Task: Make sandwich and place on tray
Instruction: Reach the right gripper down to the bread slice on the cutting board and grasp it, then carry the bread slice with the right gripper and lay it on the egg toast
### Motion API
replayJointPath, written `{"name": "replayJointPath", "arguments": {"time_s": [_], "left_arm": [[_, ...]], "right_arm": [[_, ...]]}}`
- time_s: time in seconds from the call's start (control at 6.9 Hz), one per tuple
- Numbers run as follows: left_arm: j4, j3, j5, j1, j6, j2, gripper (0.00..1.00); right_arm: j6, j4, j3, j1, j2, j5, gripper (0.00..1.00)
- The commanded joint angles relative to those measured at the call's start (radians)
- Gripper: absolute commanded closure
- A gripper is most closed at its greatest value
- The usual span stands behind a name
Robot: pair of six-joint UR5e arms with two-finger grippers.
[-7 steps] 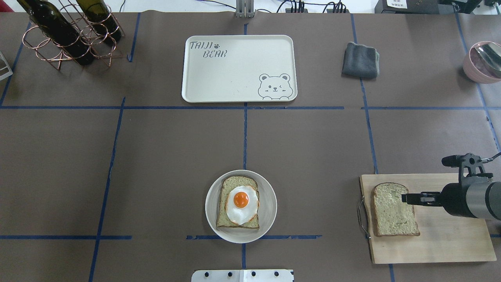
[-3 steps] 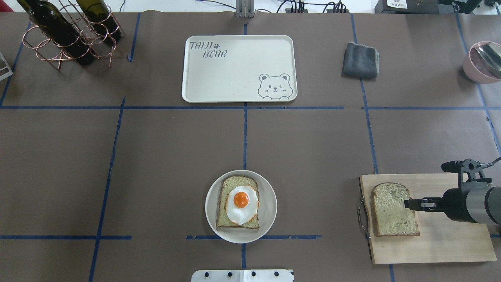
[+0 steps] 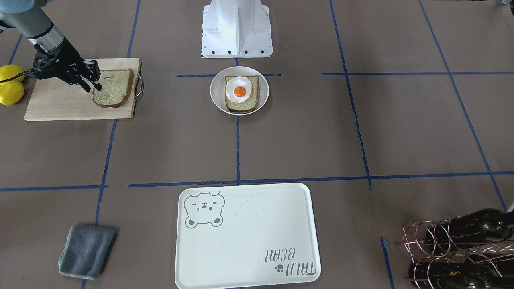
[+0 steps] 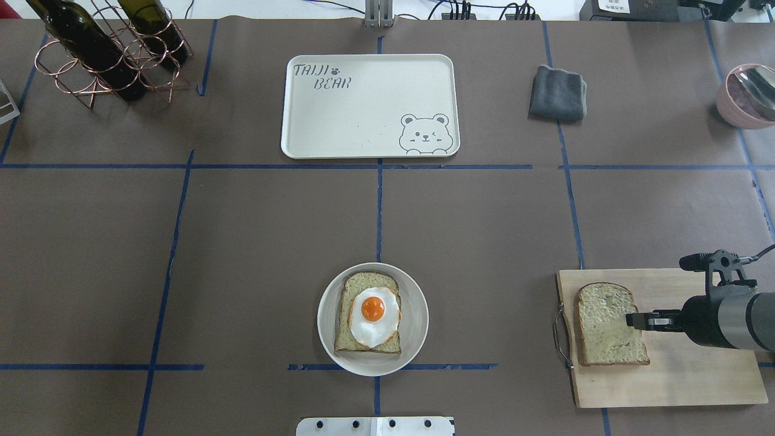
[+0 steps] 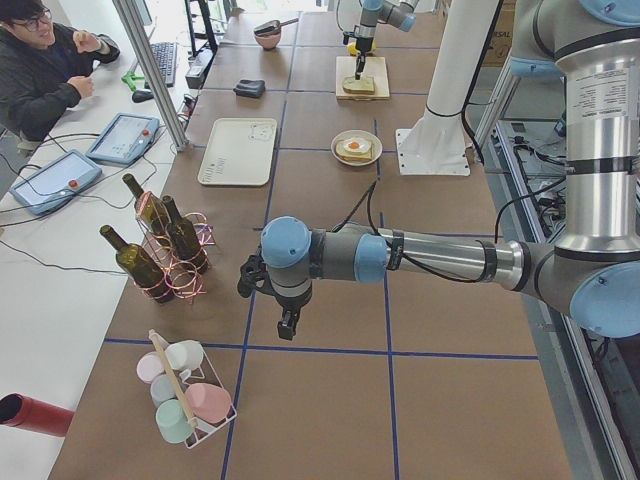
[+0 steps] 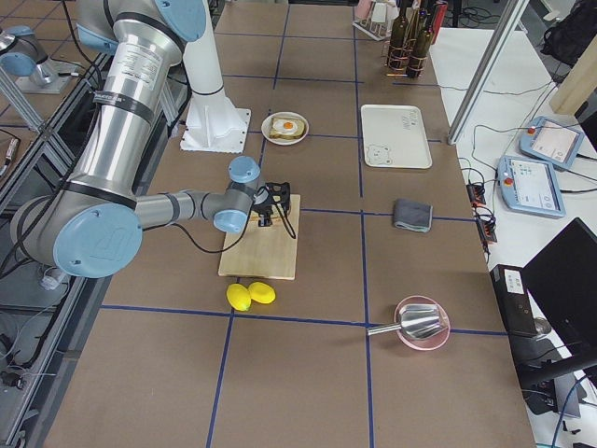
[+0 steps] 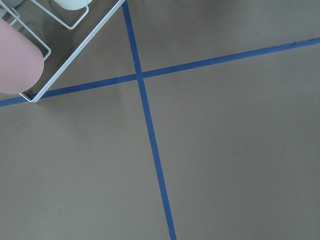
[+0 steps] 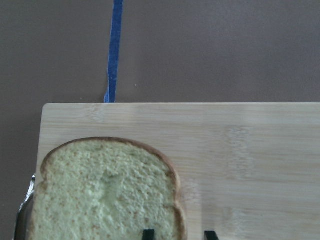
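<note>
One bread slice [image 4: 363,281] lies in a white bowl-like plate [image 4: 416,315] at the table's near middle, with the fried egg [image 4: 374,316] on top. The second bread slice [image 4: 602,330] lies on the wooden cutting board [image 4: 696,375] at the right. My right gripper [image 4: 633,320] is part-open and closing, low over that slice's right edge; in the right wrist view one fingertip [image 8: 148,234] is over the bread [image 8: 105,195] and the other is over the board. The cream bear tray [image 4: 363,115] lies at the far middle. My left gripper [image 5: 285,325] shows only in the exterior left view; I cannot tell its state.
A grey cloth [image 4: 557,92] lies right of the tray. A copper rack with wine bottles [image 4: 109,51] stands far left. A pink bowl [image 4: 748,97] sits far right. Two lemons [image 3: 10,84] lie beside the cutting board. A wire rack of cups [image 5: 185,400] stands near my left arm.
My right gripper has shifted toward the near side of the cutting board and slightly back off the slice, toward its right edge. The bread, plate and tray have not moved.
</note>
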Motion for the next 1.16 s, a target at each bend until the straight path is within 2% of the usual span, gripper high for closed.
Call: {"name": "replayJointPath", "arguments": {"time_s": [0.0,0.58,1.01], "left_arm": [[0.0,-0.001,0.0,-0.002,0.002,0.002,0.0],[0.0,-0.013,0.002,-0.008,0.002,0.002,0.0],[0.0,-0.015,0.002,-0.012,0.002,0.003,0.0]], "right_arm": [[0.0,0.001,-0.001,-0.008,0.003,0.001,0.98],[0.0,0.002,0.03,-0.003,0.004,0.002,1.0],[0.0,0.002,0.126,0.001,0.016,0.001,1.0]]}}
